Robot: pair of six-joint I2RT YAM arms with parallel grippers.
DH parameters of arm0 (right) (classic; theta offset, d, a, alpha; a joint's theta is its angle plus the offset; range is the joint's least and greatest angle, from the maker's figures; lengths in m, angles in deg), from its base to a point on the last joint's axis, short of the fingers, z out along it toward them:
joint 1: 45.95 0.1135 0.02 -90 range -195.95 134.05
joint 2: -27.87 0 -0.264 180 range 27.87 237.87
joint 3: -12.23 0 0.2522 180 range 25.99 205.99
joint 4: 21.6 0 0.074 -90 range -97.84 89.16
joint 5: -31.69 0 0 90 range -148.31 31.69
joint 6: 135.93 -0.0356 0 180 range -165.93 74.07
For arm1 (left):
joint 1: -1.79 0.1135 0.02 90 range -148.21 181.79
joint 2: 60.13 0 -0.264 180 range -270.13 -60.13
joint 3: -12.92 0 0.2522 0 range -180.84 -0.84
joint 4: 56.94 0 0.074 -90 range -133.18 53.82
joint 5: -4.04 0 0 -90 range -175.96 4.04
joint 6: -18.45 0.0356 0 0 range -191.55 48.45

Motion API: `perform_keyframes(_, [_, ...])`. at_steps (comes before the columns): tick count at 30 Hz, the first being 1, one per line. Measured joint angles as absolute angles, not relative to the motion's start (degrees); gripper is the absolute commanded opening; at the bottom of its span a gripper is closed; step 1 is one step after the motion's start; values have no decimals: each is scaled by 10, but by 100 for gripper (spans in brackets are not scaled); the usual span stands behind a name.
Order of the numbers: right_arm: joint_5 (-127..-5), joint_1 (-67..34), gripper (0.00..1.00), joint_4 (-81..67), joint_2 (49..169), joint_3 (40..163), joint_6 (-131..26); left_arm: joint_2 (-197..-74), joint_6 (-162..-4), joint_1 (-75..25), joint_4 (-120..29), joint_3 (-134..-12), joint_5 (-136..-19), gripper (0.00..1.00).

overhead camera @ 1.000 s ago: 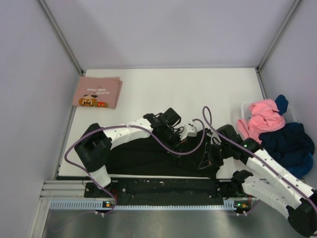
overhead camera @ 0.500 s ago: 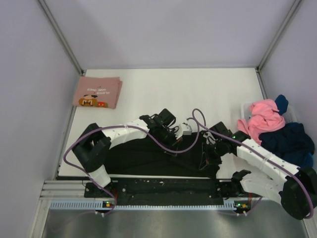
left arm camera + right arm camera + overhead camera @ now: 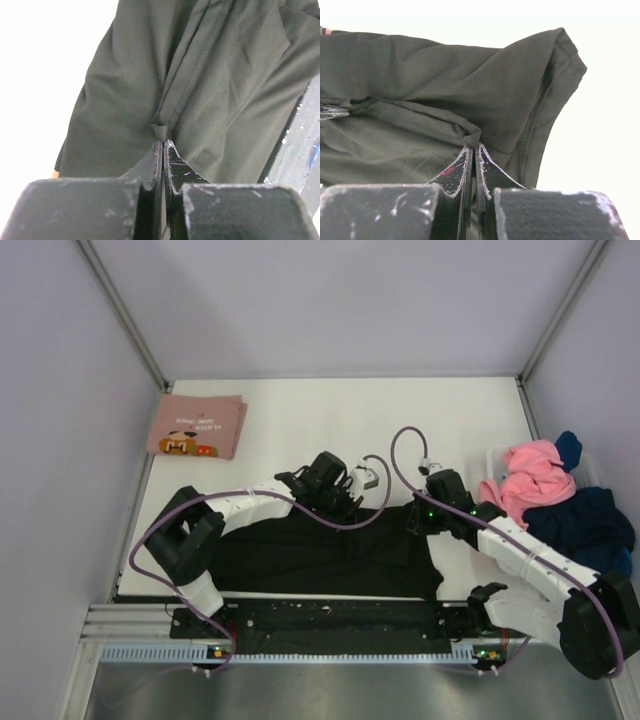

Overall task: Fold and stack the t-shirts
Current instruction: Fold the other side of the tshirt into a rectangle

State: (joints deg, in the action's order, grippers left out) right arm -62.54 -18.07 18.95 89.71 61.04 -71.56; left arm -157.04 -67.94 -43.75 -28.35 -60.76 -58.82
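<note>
A black t-shirt [image 3: 320, 555] lies spread along the near part of the white table. My left gripper [image 3: 340, 508] is shut on a pinch of its hem inward of the far edge; the left wrist view shows the cloth [image 3: 200, 85] bunched at the closed tips [image 3: 163, 141]. My right gripper [image 3: 413, 523] is shut on the same hem further right; the right wrist view shows a fold of the cloth [image 3: 445, 100] caught between its tips [image 3: 473, 146]. A folded pink t-shirt with a cartoon print [image 3: 197, 426] lies at the far left.
A heap of unfolded pink [image 3: 530, 478], navy [image 3: 585, 530] and blue [image 3: 569, 448] t-shirts fills a bin at the right edge. Purple cables [image 3: 405, 455] loop over the arms. The black rail [image 3: 330, 618] runs along the near edge.
Both grippers have moved away from the near edge toward the far side, drawing the shirt's edge with them; the cloth still lies about as wide as before.
</note>
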Motion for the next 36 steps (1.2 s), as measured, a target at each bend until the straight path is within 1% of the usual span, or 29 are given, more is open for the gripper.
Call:
perform_keyframes(8, [-589,-185,0,107,840,539,-704,-1570,-715,-438,-317,-588,-659,0])
perform_keyframes(14, [-585,-189,0,89,834,527,-705,-1570,-734,-439,-341,-587,-706,0])
perform_keyframes(21, [-583,-192,0,71,850,527,-705,-1576,-734,-439,-354,-586,-719,1])
perform_keyframes(23, [-583,-194,0,69,862,527,-706,-1588,-734,-439,-349,-591,-719,5])
perform_keyframes(24, [-583,-195,3,69,863,527,-706,-1595,-734,-439,-346,-593,-719,12])
perform_keyframes(25, [-583,-196,9,69,867,527,-706,-1600,-735,-439,-345,-593,-719,22])
perform_keyframes(26, [-583,-198,18,69,870,527,-706,-1604,-735,-440,-343,-594,-720,31])
perform_keyframes(27, [-582,-199,26,69,874,527,-708,-1607,-736,-440,-338,-595,-722,37])
perform_keyframes(31, [-567,-205,43,83,883,532,-708,-1608,-725,-440,-312,-610,-753,57])
perform_keyframes(32, [-562,-206,45,94,884,540,-705,-1608,-718,-440,-309,-617,-763,60])
perform_keyframes(34, [-552,-206,48,120,884,562,-700,-1599,-705,-440,-305,-624,-784,61])
perform_keyframes(35, [-547,-206,48,137,884,580,-698,-1591,-697,-440,-304,-626,-797,59])
perform_keyframes(36, [-543,-206,46,152,883,599,-695,-1580,-688,-440,-300,-627,-809,54])
